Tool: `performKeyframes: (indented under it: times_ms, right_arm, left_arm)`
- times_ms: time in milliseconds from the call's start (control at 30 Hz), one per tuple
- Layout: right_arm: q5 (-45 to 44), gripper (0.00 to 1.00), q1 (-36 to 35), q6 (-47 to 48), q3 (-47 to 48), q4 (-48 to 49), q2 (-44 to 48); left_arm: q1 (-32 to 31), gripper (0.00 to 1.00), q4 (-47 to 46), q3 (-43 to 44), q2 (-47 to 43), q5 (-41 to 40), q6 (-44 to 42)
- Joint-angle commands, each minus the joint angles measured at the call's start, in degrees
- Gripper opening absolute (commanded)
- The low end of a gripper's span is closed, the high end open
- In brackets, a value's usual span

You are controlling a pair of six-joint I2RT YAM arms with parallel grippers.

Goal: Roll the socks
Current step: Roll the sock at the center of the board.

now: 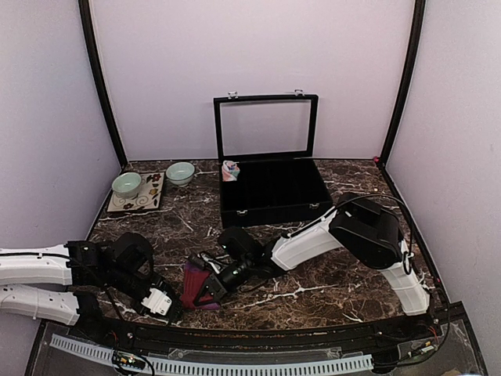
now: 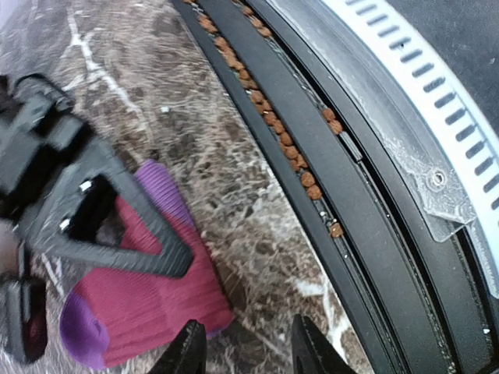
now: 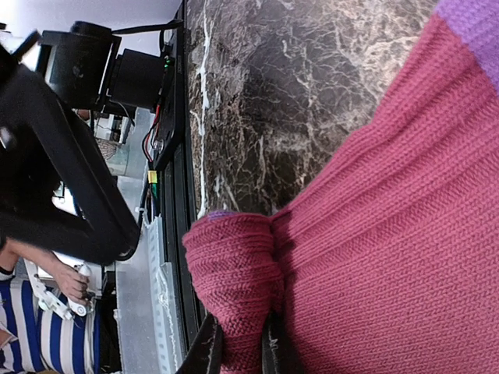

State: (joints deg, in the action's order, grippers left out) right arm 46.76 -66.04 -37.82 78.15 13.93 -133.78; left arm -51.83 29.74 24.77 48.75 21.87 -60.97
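The maroon sock with purple parts lies near the table's front edge; it also shows at the lower left of the left wrist view and fills the right wrist view. My right gripper reaches in from the right and is shut on a bunched fold of that sock's edge. My left gripper hovers low just left of the sock. Its jaws stand apart over bare marble beside the sock's corner, holding nothing. The salmon-pink sock sits bunched at the back left corner of the black case.
A black case with its glass lid raised stands at mid-table. Two pale green bowls sit at the back left, one on a patterned mat and one beside it. A black rail runs along the front edge, close to my left gripper.
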Motion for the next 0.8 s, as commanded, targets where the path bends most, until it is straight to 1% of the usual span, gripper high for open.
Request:
performKeyframes:
  times_ms: [0, 100, 233, 333, 467, 567, 667, 767]
  right_arm:
    - [-8.0, 0.0, 0.0, -3.4, -5.2, -19.8, -10.7]
    - [-8.1, 0.0, 0.0, -4.3, -4.9, -18.9, -10.6]
    - [-7.8, 0.0, 0.0, -4.5, -4.7, -18.6, -10.9]
    - [-7.6, 0.0, 0.2, -4.8, -4.7, -18.2, -10.7]
    - [-7.2, 0.0, 0.4, -6.5, -6.0, -15.1, -10.1]
    - [-7.3, 0.0, 0.4, -7.2, -6.6, -13.8, -9.8]
    - [-7.8, 0.0, 0.4, -6.8, -6.7, -13.9, -9.1]
    - [-8.5, 0.0, 0.4, -6.3, -6.7, -14.2, -8.8]
  left_arm:
    - [-5.7, 0.4, -9.8, -1.3, 6.0, -7.7, 2.6]
    - [-7.0, 0.39, -15.2, -1.3, 10.1, -11.7, 4.6]
    - [-8.8, 0.39, -18.5, -2.7, 10.0, -14.7, 4.8]
    - [-9.4, 0.4, -17.5, -3.2, 10.6, -14.5, 4.9]
    - [-9.7, 0.4, -17.8, -3.6, 11.9, -14.2, 5.7]
    - [-9.7, 0.39, -18.0, -4.5, 13.4, -15.2, 5.8]
    - [-9.7, 0.39, -20.1, -5.4, 15.2, -17.9, 6.9]
    - [-9.7, 0.36, -20.2, -5.3, 15.8, -17.5, 7.5]
